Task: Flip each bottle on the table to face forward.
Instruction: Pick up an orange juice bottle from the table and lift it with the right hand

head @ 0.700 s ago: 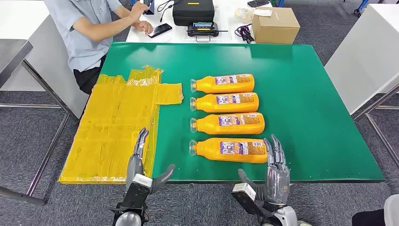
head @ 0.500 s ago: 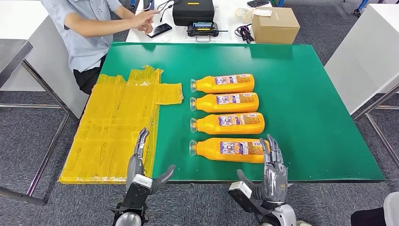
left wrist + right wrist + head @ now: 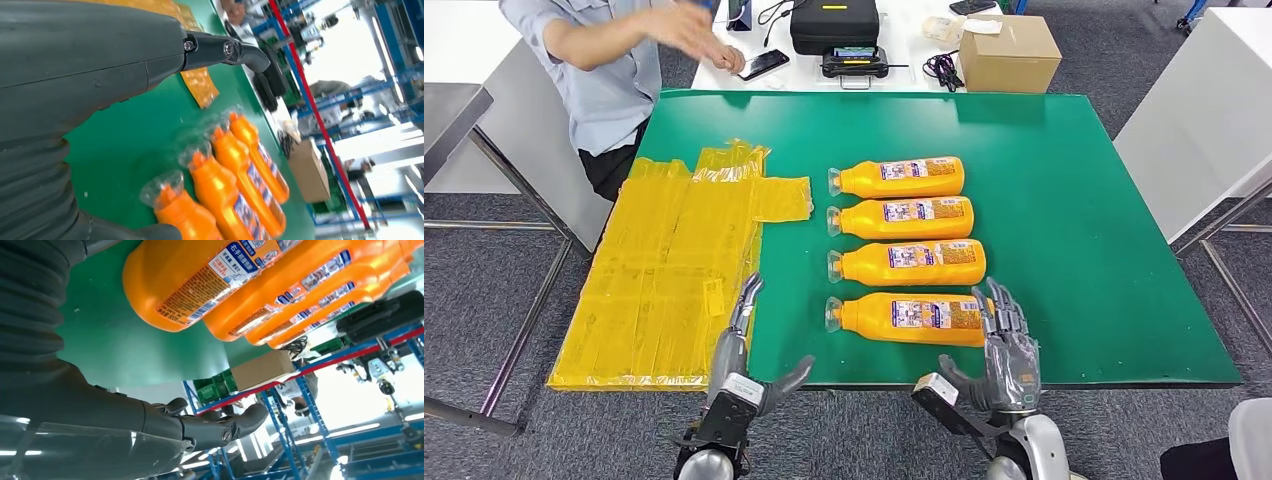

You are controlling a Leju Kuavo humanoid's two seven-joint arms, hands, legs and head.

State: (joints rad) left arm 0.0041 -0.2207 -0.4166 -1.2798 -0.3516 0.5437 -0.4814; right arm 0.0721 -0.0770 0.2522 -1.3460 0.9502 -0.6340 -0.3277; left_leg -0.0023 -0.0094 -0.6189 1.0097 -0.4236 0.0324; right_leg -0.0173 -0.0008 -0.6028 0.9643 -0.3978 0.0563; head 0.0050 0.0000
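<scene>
On the green table (image 3: 1064, 180), four bottles (image 3: 902, 220) lying crosswise (caps leftward), right hand (image 3: 1007, 350) fingers spread, left hand (image 3: 742, 352) likewise.

A workshop or lab is showing here. Blue racks (image 3: 350, 460) are standing behind, and white benches (image 3: 844, 75) are carrying equipment cases (image 3: 834, 25).

Four orange bottles (image 3: 903, 248) lie side by side, caps left, labels up.

Yellow sheet (image 3: 664, 270) on the table's left — cardboard box (image 3: 1009, 52) beyond.
</scene>
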